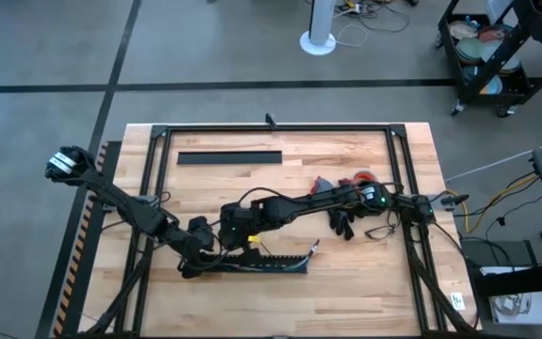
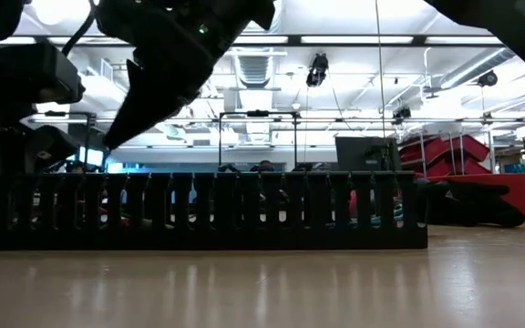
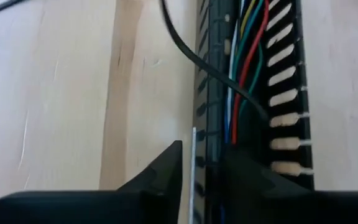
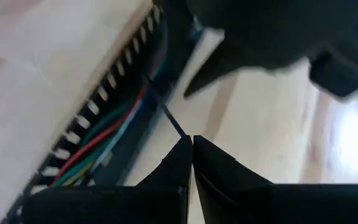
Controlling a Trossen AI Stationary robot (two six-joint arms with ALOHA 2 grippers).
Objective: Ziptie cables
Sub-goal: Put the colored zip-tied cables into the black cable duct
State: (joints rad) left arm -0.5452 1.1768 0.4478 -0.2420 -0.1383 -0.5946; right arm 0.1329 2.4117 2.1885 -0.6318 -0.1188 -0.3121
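wooden table (image 1: 365, 273) — both arms crowd duct (image 1: 271, 258), right gripper (image 4: 191, 146) pinching ziptie (image 4: 169, 118), left gripper (image 3: 201, 163) open around duct wall

black slotted duct (image 1: 269, 261), wooden table (image 1: 365, 282)

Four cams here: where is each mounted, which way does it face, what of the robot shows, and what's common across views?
High: overhead, straight down on the table; both arms visible.
Low: table height, level across; black duct fills it, arm parts above.
Left wrist: on the left arm, facing the duct; left gripper shows.
Right wrist: on the right arm, facing the duct; right gripper pinches a ziptie.
Shared: duct in all four; coloured wires in both wrist views.
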